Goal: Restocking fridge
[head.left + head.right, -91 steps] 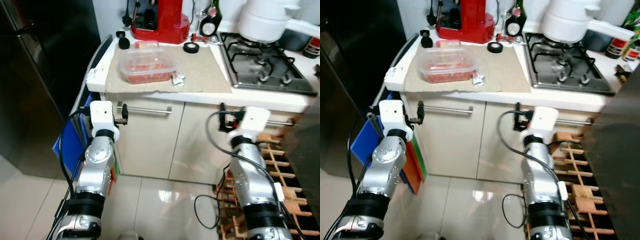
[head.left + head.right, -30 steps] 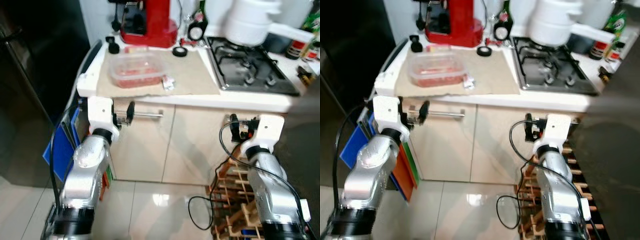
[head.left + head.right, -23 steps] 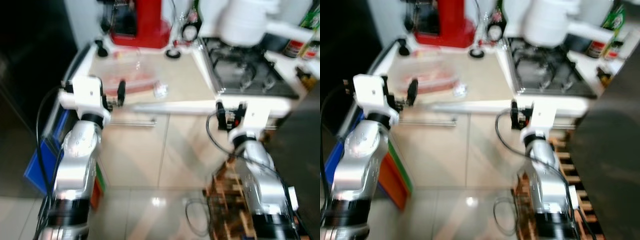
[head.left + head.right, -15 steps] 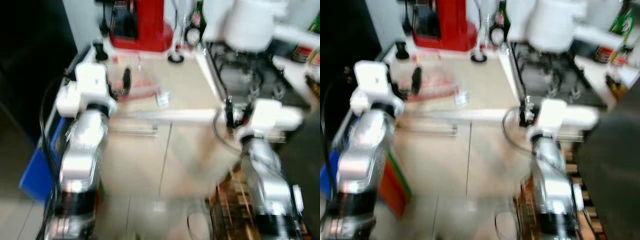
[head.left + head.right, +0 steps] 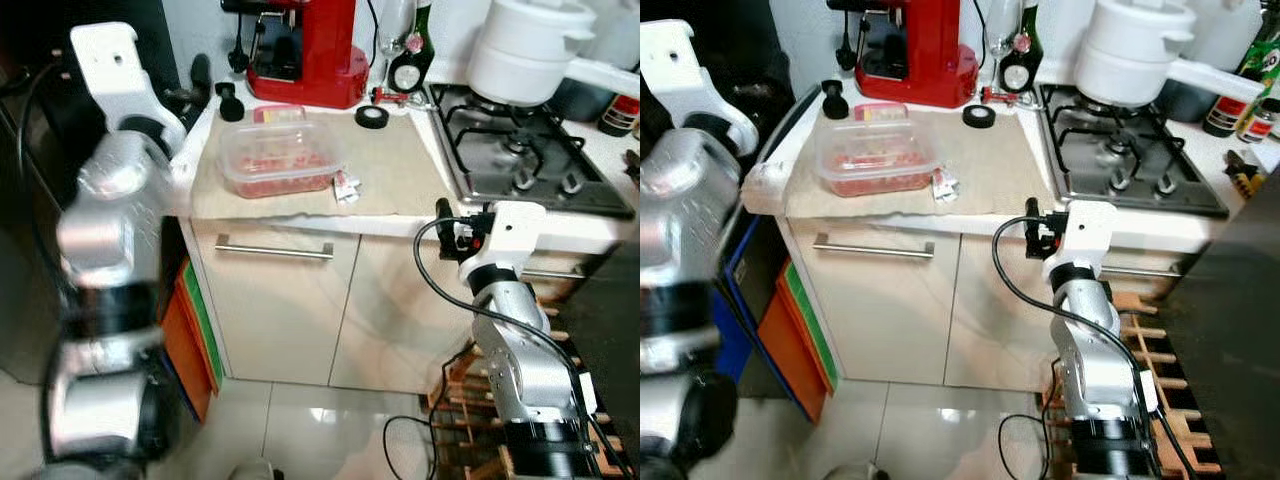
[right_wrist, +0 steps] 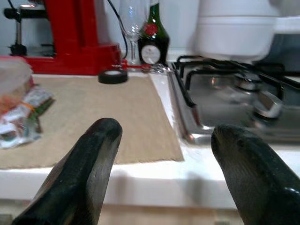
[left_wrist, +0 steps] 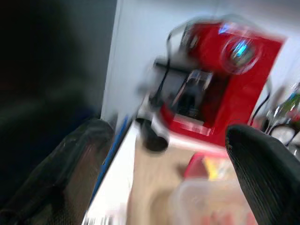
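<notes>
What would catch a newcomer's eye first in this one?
The bright red coffee machine at the back of the counter, with a clear food container of reddish food on the beige mat in front of it. Next, the big white pot on the stove, and the left hand raised toward the counter's left corner.

Home kitchen: gas hob (image 5: 530, 150) w/ white pot (image 5: 525, 50), red coffee machine (image 5: 305, 50), cream cabinets (image 5: 280, 310).
</notes>
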Tool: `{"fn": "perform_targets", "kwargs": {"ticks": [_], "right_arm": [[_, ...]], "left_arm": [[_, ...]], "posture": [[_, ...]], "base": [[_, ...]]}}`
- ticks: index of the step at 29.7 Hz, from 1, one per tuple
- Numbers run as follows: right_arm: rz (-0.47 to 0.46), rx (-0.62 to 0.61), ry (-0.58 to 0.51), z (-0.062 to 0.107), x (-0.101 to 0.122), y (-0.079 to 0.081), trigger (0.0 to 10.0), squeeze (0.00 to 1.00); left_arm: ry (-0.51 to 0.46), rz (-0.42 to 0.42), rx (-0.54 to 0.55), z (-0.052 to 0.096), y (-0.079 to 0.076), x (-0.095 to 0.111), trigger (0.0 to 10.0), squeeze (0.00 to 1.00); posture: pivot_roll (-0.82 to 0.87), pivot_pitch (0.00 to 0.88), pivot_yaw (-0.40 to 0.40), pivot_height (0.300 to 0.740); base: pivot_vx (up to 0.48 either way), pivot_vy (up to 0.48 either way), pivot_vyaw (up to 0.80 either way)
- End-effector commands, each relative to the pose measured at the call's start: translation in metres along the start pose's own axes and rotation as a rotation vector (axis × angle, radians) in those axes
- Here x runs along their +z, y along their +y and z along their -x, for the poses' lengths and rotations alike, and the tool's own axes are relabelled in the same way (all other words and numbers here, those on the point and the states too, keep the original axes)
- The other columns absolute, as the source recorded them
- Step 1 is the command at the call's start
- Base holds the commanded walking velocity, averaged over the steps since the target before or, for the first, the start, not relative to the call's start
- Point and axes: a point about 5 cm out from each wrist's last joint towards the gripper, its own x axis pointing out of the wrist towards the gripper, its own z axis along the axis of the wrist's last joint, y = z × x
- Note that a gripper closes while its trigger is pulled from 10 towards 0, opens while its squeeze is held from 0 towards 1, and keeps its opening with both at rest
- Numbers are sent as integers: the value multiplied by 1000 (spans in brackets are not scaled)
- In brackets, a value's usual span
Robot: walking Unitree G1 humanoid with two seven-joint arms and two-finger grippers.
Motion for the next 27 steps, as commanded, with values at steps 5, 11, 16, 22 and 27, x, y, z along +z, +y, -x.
{"fn": "perform_targets", "kwargs": {"ticks": [5,11,16,22,27], "right_arm": [[-10,-5,-2,-3,1,1,10000,27],[-10,-6,11,0,-3,0,10000,27],[-6,-4,20,1,-6,0,10000,24],[-7,-3,26,0,-7,1,10000,27],[-9,0,31,1,-8,2,10000,24]], "left_arm": [[216,113,-45,-8,0,-41,10000,0],[280,260,-98,-9,-10,-57,10000,0],[292,368,-129,-9,-16,-59,10000,0],[345,390,-155,-7,-22,-67,10000,0],[432,282,-111,-6,-19,-79,10000,0]], "posture": [[132,0,-13,740],[124,0,-17,740],[125,0,-19,740],[128,0,-19,740],[128,0,-18,740]], "base": [[0,0,0],[0,0,0],[0,0,0],[0,0,0],[0,0,0]]}}
